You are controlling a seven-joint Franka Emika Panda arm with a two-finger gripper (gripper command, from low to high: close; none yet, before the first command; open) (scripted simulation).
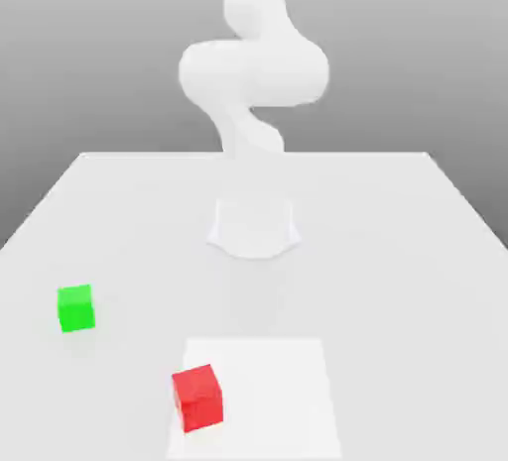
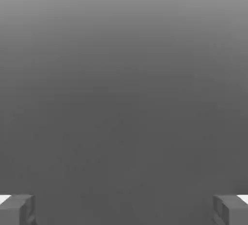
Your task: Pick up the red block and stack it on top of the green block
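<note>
On the white counter [image 1: 397, 251], the red block [image 1: 197, 398] sits near the front edge, resting on a slightly brighter square patch [image 1: 278, 390], while the green block [image 1: 75, 308] stands well apart from it toward the exterior view's left. The white arm [image 1: 253, 72] rises behind them at the middle. In the hand view the end effector [image 2: 124, 209] is spread wide, its two fingertips [image 2: 17, 209] far apart with nothing between them, apparently facing a plain grey surface.

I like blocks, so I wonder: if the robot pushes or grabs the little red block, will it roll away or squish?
The red block probably won't roll: it is a cube resting flat on the table, so a push would likely slide it. Its straight edges suggest it is stiff, not squishy. Its matte faces look easy to grip, and being small, it is probably light.
</note>
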